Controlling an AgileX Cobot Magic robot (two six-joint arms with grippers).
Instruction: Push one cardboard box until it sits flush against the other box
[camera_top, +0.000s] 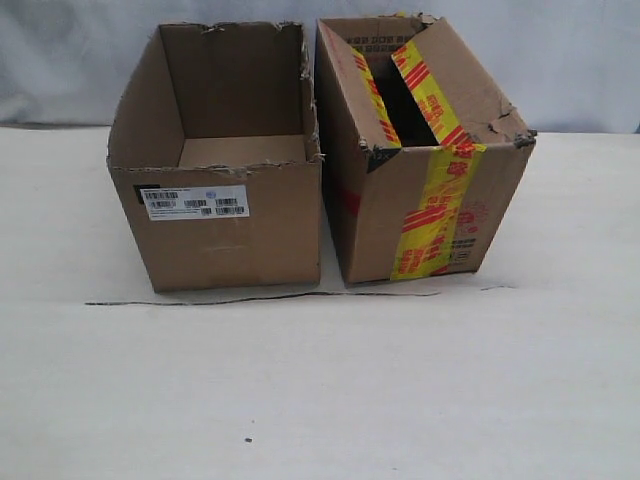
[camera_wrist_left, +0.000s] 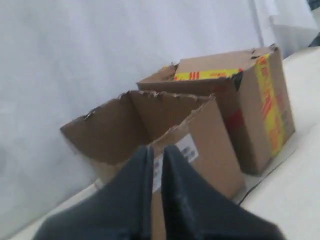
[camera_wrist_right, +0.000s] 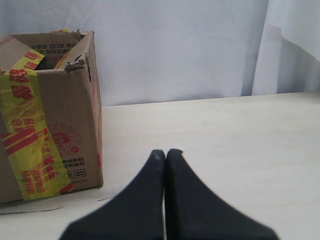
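Observation:
The plain brown cardboard box (camera_top: 220, 225) stands open at the left of the table, its torn rim up and its white barcode label (camera_top: 195, 203) facing front. The carton with yellow-and-red tape (camera_top: 425, 180) stands right beside it, turned slightly; their upper edges nearly meet and a thin wedge of gap shows at the base. Neither arm appears in the exterior view. My left gripper (camera_wrist_left: 156, 148) is shut and empty, hovering short of the plain box (camera_wrist_left: 210, 150), with the taped carton (camera_wrist_left: 260, 115) beyond. My right gripper (camera_wrist_right: 166, 152) is shut and empty, off to the side of the taped carton (camera_wrist_right: 65, 125).
Both boxes stand on a white table (camera_top: 320, 400) with a thin dark line (camera_top: 260, 298) running along it just in front of them. A pale cloth backdrop (camera_top: 560, 60) hangs behind.

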